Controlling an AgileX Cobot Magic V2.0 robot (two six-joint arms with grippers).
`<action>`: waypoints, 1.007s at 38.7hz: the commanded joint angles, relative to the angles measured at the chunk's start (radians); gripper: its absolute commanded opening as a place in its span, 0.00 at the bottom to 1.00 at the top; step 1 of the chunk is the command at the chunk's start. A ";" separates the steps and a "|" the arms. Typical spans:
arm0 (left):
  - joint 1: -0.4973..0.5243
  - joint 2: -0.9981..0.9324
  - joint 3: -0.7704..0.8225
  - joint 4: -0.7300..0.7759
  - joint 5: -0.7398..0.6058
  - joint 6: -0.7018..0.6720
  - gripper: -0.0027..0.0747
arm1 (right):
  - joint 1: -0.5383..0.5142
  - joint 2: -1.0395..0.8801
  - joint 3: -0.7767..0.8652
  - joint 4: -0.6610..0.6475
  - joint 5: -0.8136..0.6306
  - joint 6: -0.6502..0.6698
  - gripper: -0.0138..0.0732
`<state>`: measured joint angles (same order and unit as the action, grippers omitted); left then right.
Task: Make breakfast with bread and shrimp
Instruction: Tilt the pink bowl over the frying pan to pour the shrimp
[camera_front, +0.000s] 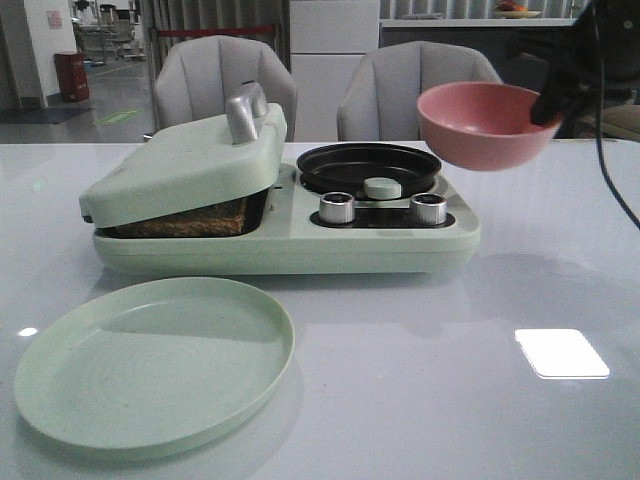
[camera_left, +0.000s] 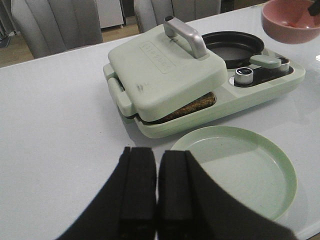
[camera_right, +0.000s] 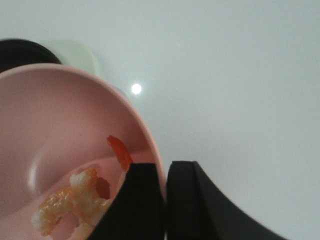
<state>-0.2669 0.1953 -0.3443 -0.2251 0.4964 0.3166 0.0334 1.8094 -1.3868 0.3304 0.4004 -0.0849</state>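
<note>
Nearest to the front camera lies a pale green plate (camera_front: 155, 365), round and with nothing on it, on the white table (camera_front: 420, 380) at about 7 o'clock from the middle of the scene. Behind it stands a pale green breakfast maker (camera_front: 285, 215); its hinged lid (camera_front: 185, 165) with a silver handle (camera_front: 246, 112) is lowered on the left half, and the bread (camera_front: 190, 220) shows in the gap under the lid as a brown, toasted, rough edge. On the machine's right half sits a round black pan (camera_front: 368, 166), with two silver knobs (camera_front: 337, 207) in front of it. At about 2 o'clock a pink bowl (camera_front: 485, 122) hangs tilted in the air, above the table. The right gripper (camera_right: 165, 200) is clamped on the bowl's rim, one finger inside and one outside. Inside the bowl lies the shrimp (camera_right: 75, 200), curved whitish-orange pieces with a red-orange tail. The left gripper (camera_left: 156, 192) has its black fingers pressed together, holding nothing, above the table near the plate.
</note>
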 joint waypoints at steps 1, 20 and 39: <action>-0.007 0.010 -0.025 -0.010 -0.081 -0.012 0.18 | 0.045 -0.064 -0.045 0.028 -0.162 -0.009 0.32; -0.007 0.010 -0.025 -0.010 -0.081 -0.012 0.18 | 0.231 -0.030 0.135 -0.082 -1.196 -0.009 0.32; -0.007 0.010 -0.025 -0.010 -0.081 -0.012 0.18 | 0.231 0.235 0.153 -0.290 -1.658 -0.510 0.32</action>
<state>-0.2669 0.1953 -0.3443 -0.2251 0.4964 0.3166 0.2676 2.0921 -1.2011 0.0690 -1.1050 -0.4530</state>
